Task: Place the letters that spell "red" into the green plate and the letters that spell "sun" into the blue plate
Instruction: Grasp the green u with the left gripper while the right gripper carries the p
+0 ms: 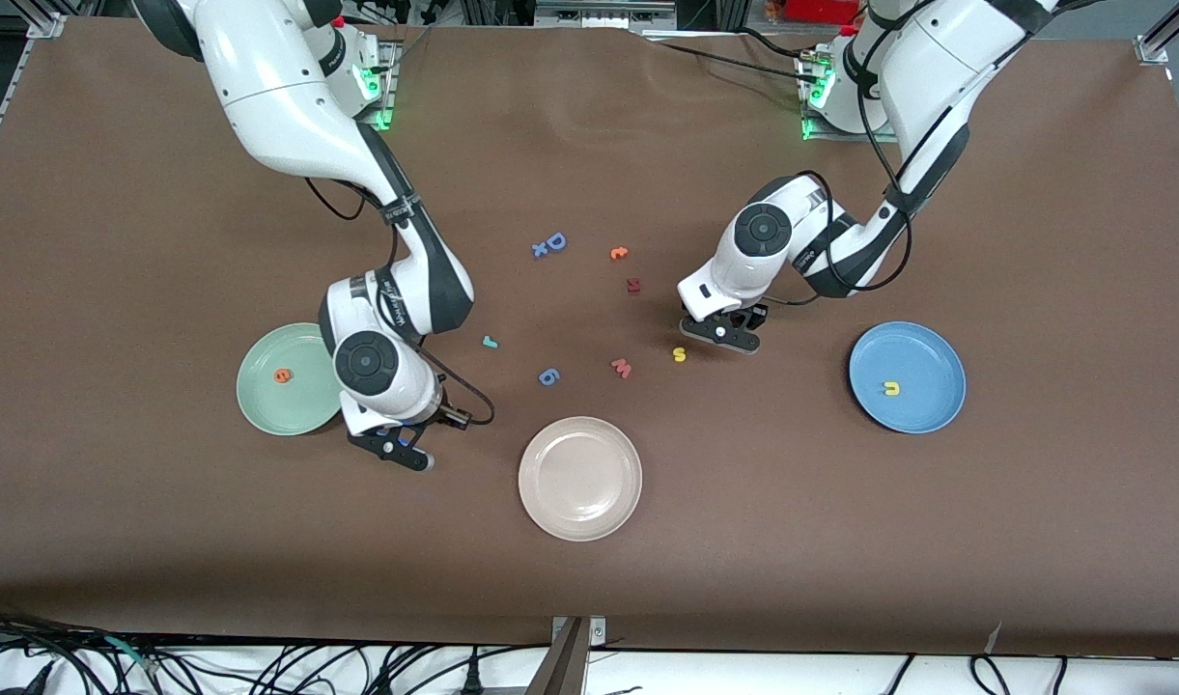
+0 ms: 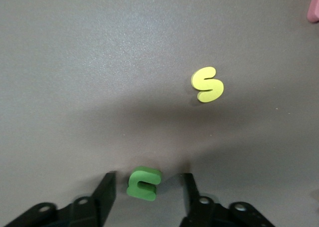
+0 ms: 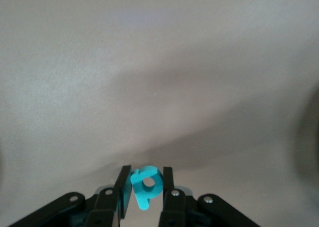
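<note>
My left gripper (image 1: pixel 722 335) (image 2: pixel 148 180) is down at the table, open, with the green "n" (image 2: pixel 144 183) lying between its fingers and a gap on each side. The yellow "s" (image 1: pixel 679 354) (image 2: pixel 208 84) lies just beside it. The yellow "u" (image 1: pixel 891 389) sits in the blue plate (image 1: pixel 937 352). My right gripper (image 1: pixel 401 454) (image 3: pixel 145 176) is shut on the teal "d" (image 3: pixel 146 184), over the table beside the green plate (image 1: pixel 261 410). That plate holds the orange "e" (image 1: pixel 282 376). The teal "r" (image 1: pixel 491 342) lies on the table.
A cream-white plate (image 1: pixel 579 512) stands near the front edge. Mid-table lie a blue "D" (image 1: pixel 555 241), a small orange letter (image 1: pixel 619 253), a dark red letter (image 1: pixel 633 285), a pink-red "w" (image 1: pixel 621 368) and a blue letter (image 1: pixel 547 376).
</note>
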